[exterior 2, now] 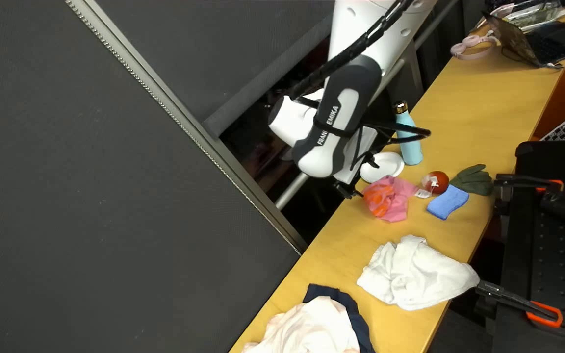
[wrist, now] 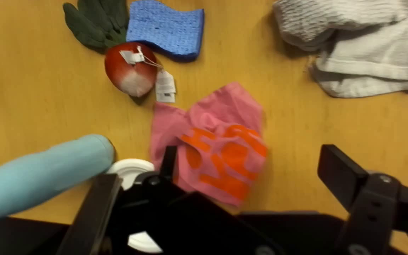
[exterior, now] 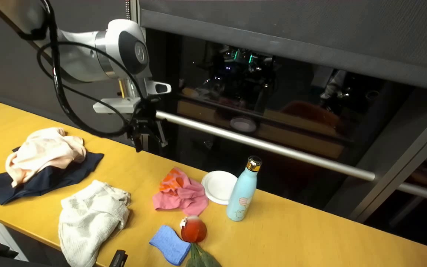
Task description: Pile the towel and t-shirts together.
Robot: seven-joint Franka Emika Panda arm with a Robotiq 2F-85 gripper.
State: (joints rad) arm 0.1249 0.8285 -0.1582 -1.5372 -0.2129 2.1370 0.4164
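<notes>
A pink cloth with an orange print, perhaps a t-shirt (exterior: 184, 198), lies crumpled on the table; it also shows in the wrist view (wrist: 221, 141). A crumpled white towel (exterior: 93, 218) lies apart from it and reaches the table's front edge (exterior 2: 415, 274). A cream t-shirt (exterior: 46, 152) lies on top of a dark navy garment (exterior: 52, 181), beyond the towel. My gripper (exterior: 151, 145) hangs above the table near its window side. In the wrist view my gripper (wrist: 248, 156) is open and empty, above the pink cloth. One finger overlaps the cloth's edge in that view.
A white plate (exterior: 219, 187) and an upright light-blue bottle (exterior: 242, 194) stand beside the pink cloth. A blue sponge (exterior: 171, 244) and a red plush vegetable (exterior: 194, 230) with green leaves lie in front. A window and rail (exterior: 265, 146) run behind the table.
</notes>
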